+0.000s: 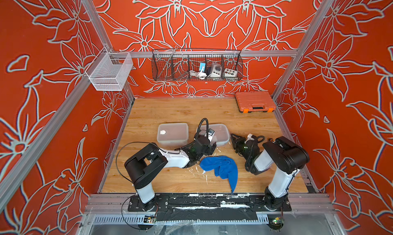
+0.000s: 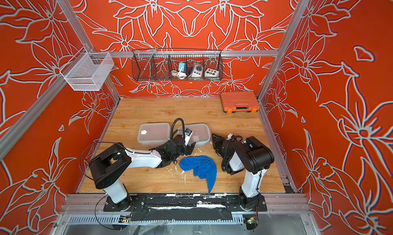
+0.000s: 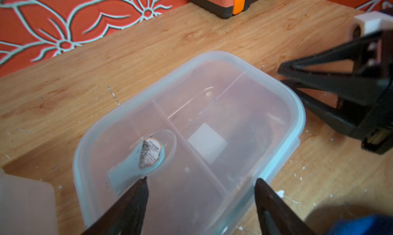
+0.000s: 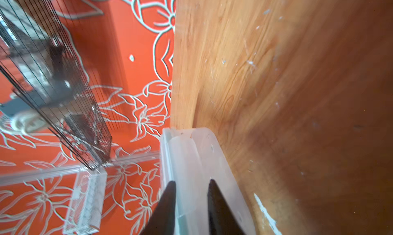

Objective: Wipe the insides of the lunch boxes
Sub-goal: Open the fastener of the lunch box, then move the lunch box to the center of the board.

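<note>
Step 1, opening, by my reading. The right gripper is clamped nearly shut on the lid edge of the divided lunch box, at its 3 o'clock side. The left gripper hovers wide open, empty, above it. The other lunch box, lidded too, sits at 9 o'clock, the blue cloth at 6. Next move: peel the lid upward.

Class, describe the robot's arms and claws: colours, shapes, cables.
The left arm and right arm have white shells and boxy black joints. Black cables loop beside each. The left claw and right claw are black, with tapering pointed fingers.
</note>
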Controlling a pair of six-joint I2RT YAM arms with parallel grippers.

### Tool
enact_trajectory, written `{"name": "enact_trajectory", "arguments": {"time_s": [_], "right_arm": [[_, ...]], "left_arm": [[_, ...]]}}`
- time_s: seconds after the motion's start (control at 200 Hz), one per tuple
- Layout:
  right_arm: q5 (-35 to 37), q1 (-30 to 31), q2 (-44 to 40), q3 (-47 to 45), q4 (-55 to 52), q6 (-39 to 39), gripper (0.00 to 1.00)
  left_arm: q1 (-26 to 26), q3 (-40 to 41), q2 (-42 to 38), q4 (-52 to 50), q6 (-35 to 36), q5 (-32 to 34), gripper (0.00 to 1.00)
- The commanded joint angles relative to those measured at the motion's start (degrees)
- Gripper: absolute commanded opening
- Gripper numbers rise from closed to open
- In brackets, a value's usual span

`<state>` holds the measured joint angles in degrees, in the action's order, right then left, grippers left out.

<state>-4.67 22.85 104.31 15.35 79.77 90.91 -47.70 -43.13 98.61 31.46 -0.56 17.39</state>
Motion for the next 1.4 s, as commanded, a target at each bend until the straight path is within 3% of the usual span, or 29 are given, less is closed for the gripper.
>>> {"name": "enact_trajectory", "arguments": {"time_s": [0.0, 0.19, 0.285, 0.335, 0.42, 0.475, 0.61, 0.676, 0.756, 0.821, 0.891, 0.971, 1.086, 1.396], "right_arm": [[0.8, 0.3, 0.7, -0.1, 1.2, -1.9, 0.1], [1.2, 0.3, 0.7, -1.7, 1.1, -3.2, 0.08], [2.4, 0.3, 0.5, -2.8, 1.1, -3.7, 0.19], [3.2, 0.3, -0.3, -3.9, 1.1, -4.7, 0.32], [3.7, 0.2, -1.4, -5.3, 1.0, -5.8, 0.37], [3.5, 0.3, -2.3, -5.8, 1.1, -6.7, 0.47], [2.0, 0.3, -8.2, -6.2, -0.6, -13.6, 0.51], [0.0, 0.3, -13.7, -4.3, -8.4, -18.5, 0.52], [-1.3, 1.2, -24.0, 1.8, -30.4, -28.5, 0.55], [3.5, 3.0, -32.5, 8.7, -53.6, -39.1, 0.58], [7.4, 3.9, -37.6, 14.4, -65.6, -47.3, 0.62], [8.8, 3.7, -39.3, 18.4, -71.9, -53.6, 0.65], [4.7, 3.8, -35.9, 24.2, -78.2, -60.5, 0.67], [4.7, 3.9, -28.8, 29.8, -80.0, -65.8, 0.66]], "left_arm": [[-0.4, 0.3, 1.5, -2.1, 0.9, 0.4, 0.78], [-0.4, -0.2, 1.7, -2.5, 1.1, 0.9, 0.78], [-0.4, -0.1, -0.7, -2.7, -0.1, 2.2, 0.78], [-0.4, 0.1, -2.9, -2.8, -0.9, 3.1, 0.8], [-0.3, -0.3, -7.3, -3.6, -1.9, 5.2, 0.84], [-0.1, -0.9, -10.1, -5.4, -2.9, 6.8, 0.87], [4.0, -2.4, -15.9, -11.2, -8.8, 5.8, 0.93], [8.6, -2.3, -17.4, -13.5, -13.2, 1.0, 0.94], [13.7, -2.1, -17.8, -15.5, -17.4, -4.0, 0.94], [15.3, -2.0, -17.1, -15.7, -18.2, -5.6, 0.94], [15.5, -2.9, -15.3, -16.1, -18.3, -7.0, 0.94], [15.7, -4.9, -12.3, -16.8, -19.9, -9.7, 0.94], [15.7, -8.3, -8.2, -19.2, -22.5, -11.7, 0.93], [16.1, -12.3, -0.2, -21.4, -28.4, -14.0, 0.93]]}}
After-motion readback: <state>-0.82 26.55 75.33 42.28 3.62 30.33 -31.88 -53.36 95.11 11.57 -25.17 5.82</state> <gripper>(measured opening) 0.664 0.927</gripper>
